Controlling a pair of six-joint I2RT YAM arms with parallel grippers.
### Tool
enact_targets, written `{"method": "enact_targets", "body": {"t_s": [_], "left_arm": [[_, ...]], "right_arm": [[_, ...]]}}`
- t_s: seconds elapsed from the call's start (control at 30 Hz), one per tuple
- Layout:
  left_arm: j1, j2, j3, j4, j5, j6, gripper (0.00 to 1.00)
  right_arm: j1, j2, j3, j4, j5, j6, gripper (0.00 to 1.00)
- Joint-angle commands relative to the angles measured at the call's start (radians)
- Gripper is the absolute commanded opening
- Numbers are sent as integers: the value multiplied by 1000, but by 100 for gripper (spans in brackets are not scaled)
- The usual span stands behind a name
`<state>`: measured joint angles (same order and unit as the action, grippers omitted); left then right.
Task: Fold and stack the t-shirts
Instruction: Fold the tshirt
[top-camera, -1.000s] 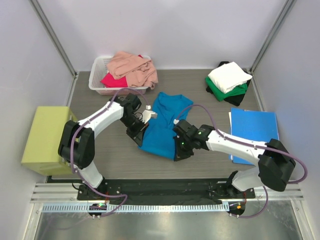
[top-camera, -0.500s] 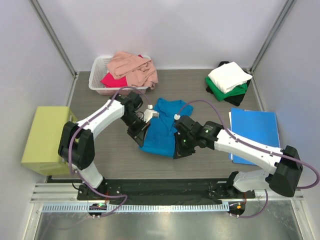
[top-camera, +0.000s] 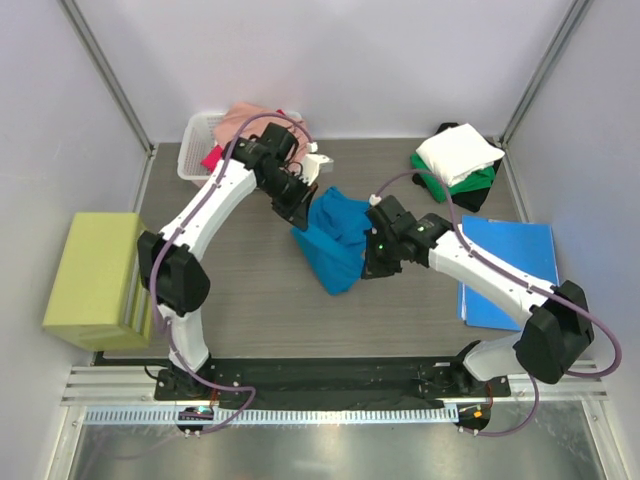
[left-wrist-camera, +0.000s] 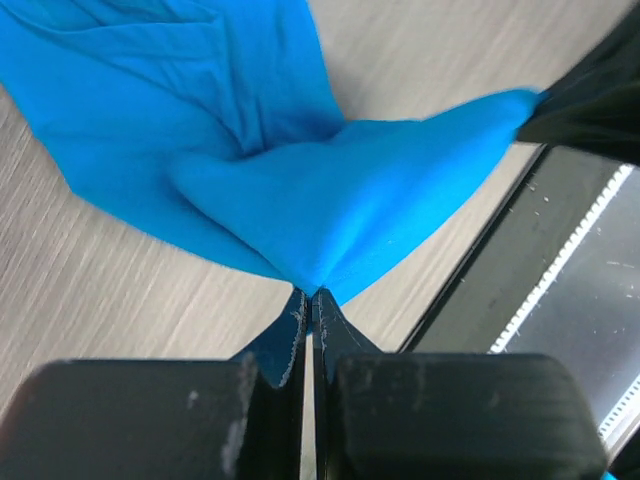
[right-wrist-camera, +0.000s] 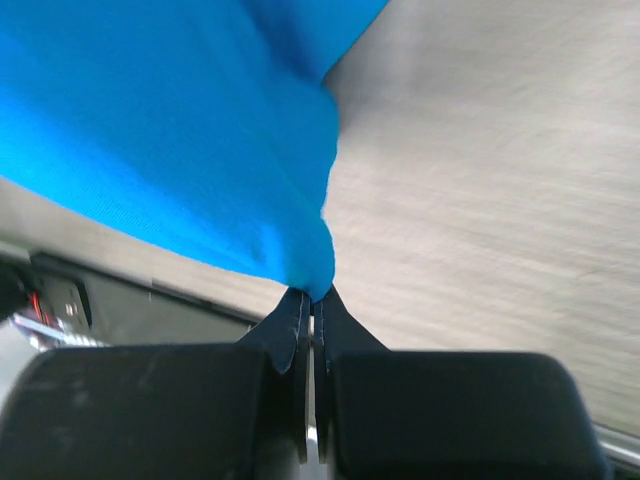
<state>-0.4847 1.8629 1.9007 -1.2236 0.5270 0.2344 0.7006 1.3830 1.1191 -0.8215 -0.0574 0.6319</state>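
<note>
Hanging between the two tools, the teal-blue t-shirt (top-camera: 335, 242) is held up at two pinched points. Its lower part is bunched and, as far as the overhead view shows, trails onto the table (top-camera: 250, 290) beneath them. The left tool (left-wrist-camera: 308, 300) has its fingers pressed together on a small peak of the cloth. The right tool (right-wrist-camera: 313, 297) is likewise clamped on a thin edge of the same shirt.

Each grip takes only a sliver of fabric at the very tips, so I judge slipping to be the main risk. A sharp pull apart could tug the cloth out of one tool and drop the shirt in a heap. The shirt also sags and creases between the tools, so laying it down as it hangs would likely trap wrinkles and leave a crooked fold. The left tool is also close to the basket (top-camera: 192, 160), and a swing further that way might catch its rim.

That white basket, just beyond the left tool, holds a salmon pink t-shirt (top-camera: 245, 118) heaped over a magenta-red t-shirt (top-camera: 212, 158), both unfolded. Well beyond the right tool, a white t-shirt (top-camera: 458, 152) lies folded on a green t-shirt (top-camera: 470, 185), with a black t-shirt (top-camera: 446, 128) beneath. That stack sits on the table, in no container.
</note>
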Motion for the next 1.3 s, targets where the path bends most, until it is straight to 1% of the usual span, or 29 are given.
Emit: {"method": "enact_targets", "body": {"t_s": [0.0,0.17,0.27,0.3,0.37,0.4,0.57,0.8,0.97,1.03,1.27], "left_arm": [[1,100,49,-11,-18,-30,0],[1,174,93,16,-45,-33,0],[3,238,168,7,-65,-35,0],[3,255,222,-2,-68,-35,0],[3,306,277,-19,-84,-43,0],[3,321,329,-25,-90,-41,0],[3,413,469,-33,-139,-55,0],[3,493,509,15,-205,-64,0],[6,548,538,75,-240,-104,0],[6,576,589,85,-265,-127,0],[11,590,641,193,-367,-150,0]], "right_arm": [[-76,-4,45,27,13,-60,1],[-124,43,67,79,-7,-70,1],[-148,76,65,116,-19,-75,1],[-156,82,64,122,-25,-80,1],[-174,105,65,139,-21,-86,1],[-182,116,70,145,-24,-92,1],[-237,174,110,179,-33,-106,1],[-308,277,185,225,-62,-130,1],[-354,352,179,278,-102,-126,1],[-365,387,171,314,-114,-120,1],[-398,462,220,349,-150,-116,1]]}}
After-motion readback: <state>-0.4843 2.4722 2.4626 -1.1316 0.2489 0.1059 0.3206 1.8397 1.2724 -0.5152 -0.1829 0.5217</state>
